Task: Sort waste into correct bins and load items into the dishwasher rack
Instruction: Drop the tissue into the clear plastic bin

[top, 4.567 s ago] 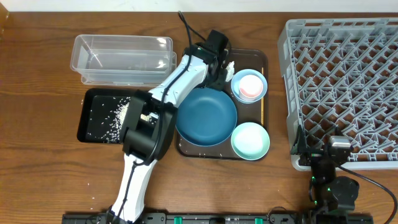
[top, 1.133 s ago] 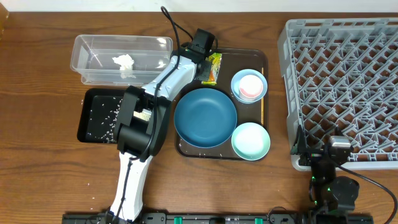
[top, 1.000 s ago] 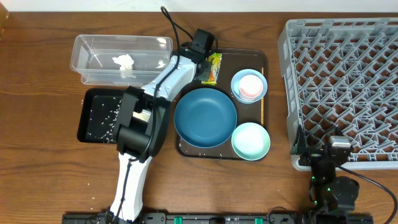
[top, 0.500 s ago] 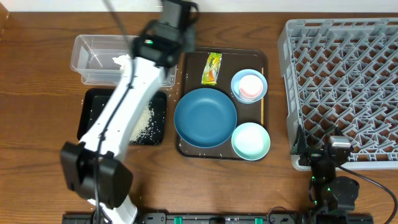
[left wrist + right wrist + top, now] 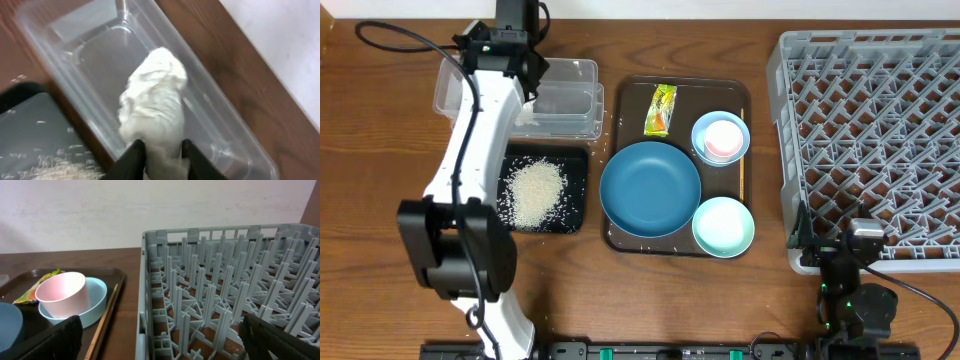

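Clear, shiny plastic tub. Soft, crumpled white paper tissue. Smooth brown wood table. Matt grey plastic rack. Matt black tray. Smooth, shiny blue dish.

My overhead feed is evenly bright and sharp, with only faint shadows. The left wrist feed is smeared, the tissue and tub soft-edged. On the right wrist feed the near fingers are dark blurs.
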Controlling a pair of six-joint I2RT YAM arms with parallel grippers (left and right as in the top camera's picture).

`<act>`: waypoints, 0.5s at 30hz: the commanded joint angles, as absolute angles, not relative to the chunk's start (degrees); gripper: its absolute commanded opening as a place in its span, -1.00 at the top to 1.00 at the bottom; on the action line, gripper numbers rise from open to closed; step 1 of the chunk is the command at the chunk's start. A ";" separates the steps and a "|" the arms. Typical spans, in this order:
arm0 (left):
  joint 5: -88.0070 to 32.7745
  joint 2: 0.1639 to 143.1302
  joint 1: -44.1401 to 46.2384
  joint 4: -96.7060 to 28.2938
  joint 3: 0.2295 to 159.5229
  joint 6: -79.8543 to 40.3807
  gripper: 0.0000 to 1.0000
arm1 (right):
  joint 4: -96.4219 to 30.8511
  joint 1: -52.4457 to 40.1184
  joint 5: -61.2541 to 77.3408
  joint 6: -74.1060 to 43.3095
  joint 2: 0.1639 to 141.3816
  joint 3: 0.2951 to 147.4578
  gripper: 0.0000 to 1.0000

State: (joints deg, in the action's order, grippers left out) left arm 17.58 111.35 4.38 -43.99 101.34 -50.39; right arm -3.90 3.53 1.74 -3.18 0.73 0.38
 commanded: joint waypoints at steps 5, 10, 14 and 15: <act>14.28 112.27 4.51 -42.94 101.47 -53.43 -0.65 | -4.12 3.84 1.89 -2.48 0.64 0.32 -0.99; 6.83 109.54 4.93 -42.19 101.49 -44.31 -0.65 | -4.12 3.84 1.89 -2.48 0.64 0.32 -0.98; -12.34 106.17 7.73 -38.70 101.49 -26.89 -0.65 | -4.12 3.84 1.89 -2.48 0.64 0.32 -0.99; -17.26 105.75 8.91 -37.93 101.49 -22.20 -0.65 | -4.12 3.84 1.91 -2.48 0.64 0.32 -0.98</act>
State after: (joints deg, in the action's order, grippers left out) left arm 0.10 110.10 5.74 -39.13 101.32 -38.37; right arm -3.90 3.53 1.74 -3.18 0.73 0.38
